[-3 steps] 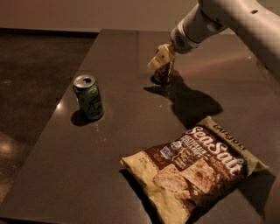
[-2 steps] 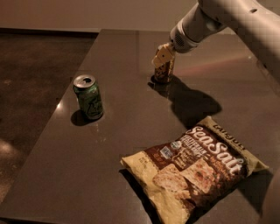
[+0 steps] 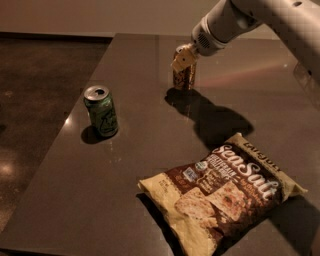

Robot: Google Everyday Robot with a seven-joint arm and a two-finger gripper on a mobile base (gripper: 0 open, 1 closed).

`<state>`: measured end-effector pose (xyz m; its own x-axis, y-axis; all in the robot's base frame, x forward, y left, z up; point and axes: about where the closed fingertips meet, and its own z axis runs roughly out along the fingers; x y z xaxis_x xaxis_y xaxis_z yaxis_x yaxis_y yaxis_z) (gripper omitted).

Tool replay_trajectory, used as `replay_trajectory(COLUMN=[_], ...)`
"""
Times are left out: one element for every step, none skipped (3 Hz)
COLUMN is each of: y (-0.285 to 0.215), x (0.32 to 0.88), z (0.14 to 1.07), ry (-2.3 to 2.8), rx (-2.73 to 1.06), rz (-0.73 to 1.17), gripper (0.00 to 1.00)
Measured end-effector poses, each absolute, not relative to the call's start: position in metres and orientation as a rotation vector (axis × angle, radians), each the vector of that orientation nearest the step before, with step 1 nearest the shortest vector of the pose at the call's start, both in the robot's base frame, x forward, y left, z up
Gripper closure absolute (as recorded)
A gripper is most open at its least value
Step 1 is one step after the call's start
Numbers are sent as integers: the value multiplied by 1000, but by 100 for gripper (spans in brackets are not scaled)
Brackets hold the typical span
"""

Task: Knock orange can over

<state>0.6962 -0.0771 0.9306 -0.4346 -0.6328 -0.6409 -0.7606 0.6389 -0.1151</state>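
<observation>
From my station I see the gripper reaching in from the upper right on its pale arm, set at the top of the orange can; its yellowish tip overlaps the can's rim on the left side, so it looks to be touching there, and the gripper appears clamped on the can. The orange can is on the far middle part of the dark table, and it appears to be held upright just off the table, with its top partly showing beside the gripper; a heavy shadow of the arm and can runs from its foot toward the near right. The green can stands upright well apart from it, nearer to me and toward the table's left edge, its silver top and opening showing. A chip bag, yellow and brown with "Sea Salt" in white lettering, lies flat on the near right part of the table, apart from both cans; beyond the left edge I see a dark speckled floor.
</observation>
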Motion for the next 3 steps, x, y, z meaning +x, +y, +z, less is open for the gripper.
replay_trajectory(y=[-63, -55, -50], x=[684, 673, 663], z=[950, 963, 973], ry=[2150, 2119, 2090], rx=[-1145, -1191, -1233], rz=[246, 246, 251], gripper=[100, 100, 100])
